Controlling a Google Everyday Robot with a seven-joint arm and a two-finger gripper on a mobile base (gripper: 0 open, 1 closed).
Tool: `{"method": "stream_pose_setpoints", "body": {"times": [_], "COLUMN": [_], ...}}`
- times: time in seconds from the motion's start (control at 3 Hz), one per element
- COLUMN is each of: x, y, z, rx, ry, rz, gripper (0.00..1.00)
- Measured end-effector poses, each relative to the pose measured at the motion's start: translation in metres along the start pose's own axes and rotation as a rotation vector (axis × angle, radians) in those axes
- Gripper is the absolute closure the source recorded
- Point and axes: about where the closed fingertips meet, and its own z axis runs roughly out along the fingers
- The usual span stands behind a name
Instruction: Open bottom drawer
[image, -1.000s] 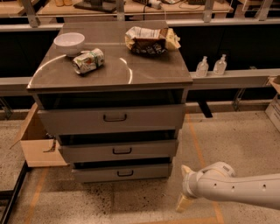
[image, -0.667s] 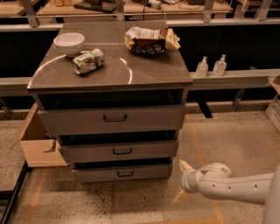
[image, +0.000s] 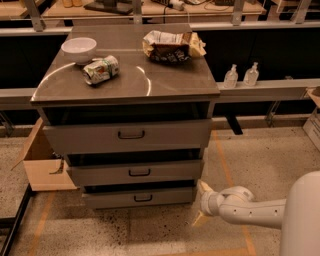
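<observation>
The bottom drawer (image: 110, 199) is the slimmest grey front at the foot of the cabinet, with a small black loop handle (image: 143, 198) at its centre. It sits about flush under the middle drawer (image: 100, 174). My gripper (image: 201, 203) is low above the floor, just right of the bottom drawer's right end and apart from the handle. Its two pale fingers (image: 204, 187) are spread, one above the other, with nothing between them. The white arm (image: 255, 212) comes in from the lower right.
The grey cabinet top (image: 160, 80) holds a white bowl (image: 79, 49), a crushed can (image: 101, 69) and a snack bag (image: 170, 46). An open cardboard box (image: 42, 165) stands at the cabinet's left. Two small bottles (image: 241, 76) sit on a ledge at the right.
My gripper and arm have moved left, closer to the right end of the bottom drawer. The drawers have not moved.
</observation>
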Motion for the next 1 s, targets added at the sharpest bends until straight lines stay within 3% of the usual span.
{"method": "stream_pose_setpoints", "body": {"times": [0.33, 1.0], "x": [0.010, 0.013], "y": [0.002, 0.033], "z": [0.022, 0.102], "rx": [0.009, -0.007], "ry": [-0.018, -0.096], "rz": [0.006, 0.009], "gripper": [0.00, 0.00]}}
